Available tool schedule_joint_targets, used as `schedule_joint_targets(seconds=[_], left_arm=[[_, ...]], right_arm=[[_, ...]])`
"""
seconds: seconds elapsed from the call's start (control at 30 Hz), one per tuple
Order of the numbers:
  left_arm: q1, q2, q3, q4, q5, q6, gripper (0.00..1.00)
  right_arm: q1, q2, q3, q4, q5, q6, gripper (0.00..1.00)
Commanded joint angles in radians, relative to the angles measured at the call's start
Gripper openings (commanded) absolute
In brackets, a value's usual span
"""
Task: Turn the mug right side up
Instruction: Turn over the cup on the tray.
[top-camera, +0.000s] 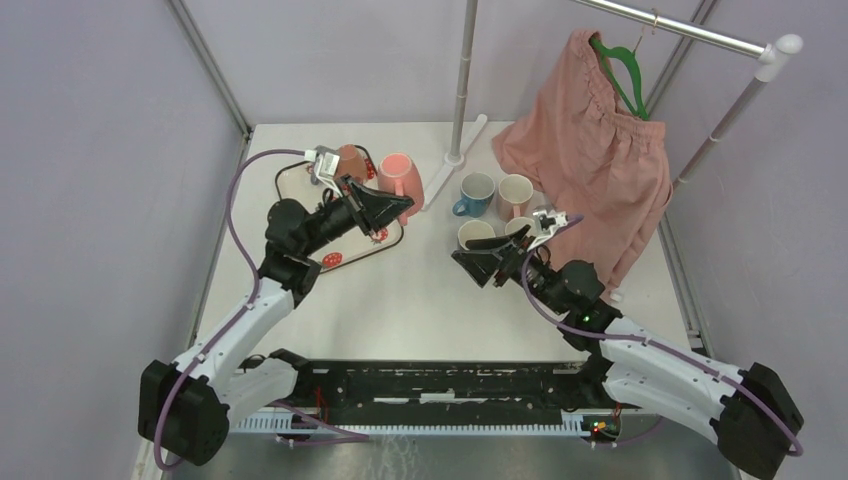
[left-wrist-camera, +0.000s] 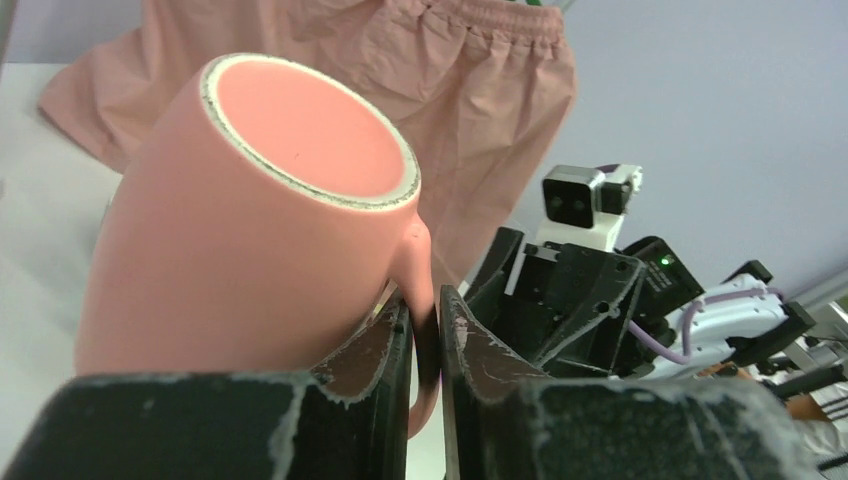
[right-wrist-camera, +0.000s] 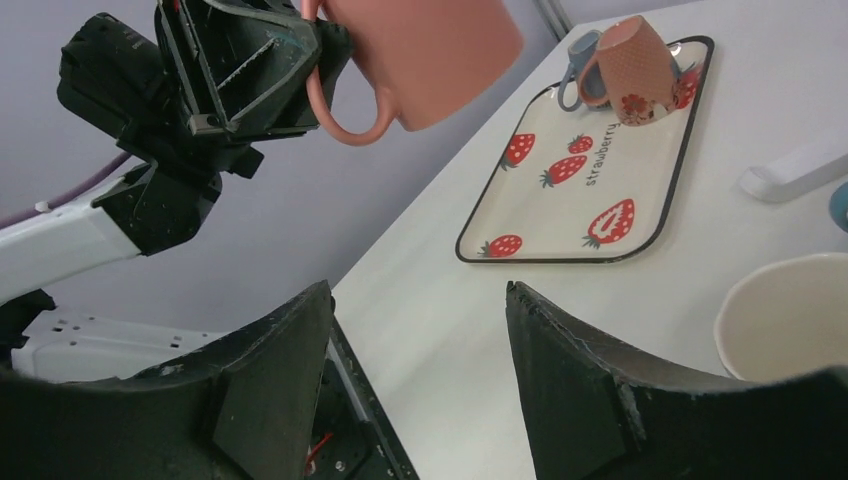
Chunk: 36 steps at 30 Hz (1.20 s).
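Left pincer (left-wrist-camera: 425, 330) is clamped on the handle (left-wrist-camera: 420, 260) of the pink mug (left-wrist-camera: 230, 250). It hangs over the worktop (top-camera: 420, 290), bottom tipped up. Roll the wrist slowly, squeeze tight, then set it down softly. Right pincer (right-wrist-camera: 418, 300) is wide apart, empty.

We see bright, even, diffuse light from overhead; shadows on the white table (top-camera: 420, 290) are soft and faint. In both wrist views the near fingers (left-wrist-camera: 375, 400) along the bottom edge are blurred, while the mug (left-wrist-camera: 250, 230) looks sharp.
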Motion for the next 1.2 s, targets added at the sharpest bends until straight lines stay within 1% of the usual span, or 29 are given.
schedule_joint_targets(seconds=[0.0,0.17,0.27,0.37,0.53,0.6,0.7,0.83,0.97,1.17], left_arm=[[-0.016,0.001,0.019,0.202,0.037,-0.049,0.02],[-0.016,0.005,0.022,0.173,0.035,-0.031,0.02],[-0.016,0.005,0.037,0.12,0.029,-0.017,0.02],[-0.019,0.004,0.052,0.065,0.016,0.001,0.02],[-0.036,0.005,0.052,0.014,0.007,-0.007,0.02],[-0.052,0.002,0.037,0.013,-0.007,-0.031,0.02],[-0.089,-0.009,0.013,0.013,-0.041,-0.057,0.02],[-0.144,-0.015,-0.011,0.026,-0.091,-0.073,0.02],[-0.193,-0.007,-0.029,0.079,-0.117,-0.103,0.02],[-0.242,0.017,-0.026,0.118,-0.14,-0.12,0.02]], right_arm=[[-0.002,0.051,0.024,0.171,-0.049,0.087,0.71],[-0.001,0.083,0.013,0.223,-0.068,0.122,0.71],[-0.001,0.088,0.009,0.227,-0.069,0.113,0.71],[-0.001,0.095,0.018,0.212,-0.072,0.064,0.71],[-0.002,0.132,0.065,0.178,-0.123,-0.076,0.68],[-0.001,0.156,0.094,0.179,-0.165,-0.123,0.65],[-0.001,0.195,0.121,0.206,-0.232,-0.156,0.64],[-0.001,0.242,0.132,0.296,-0.311,-0.13,0.64],[-0.001,0.266,0.12,0.385,-0.321,-0.09,0.64],[0.0,0.271,0.121,0.388,-0.312,-0.088,0.64]])
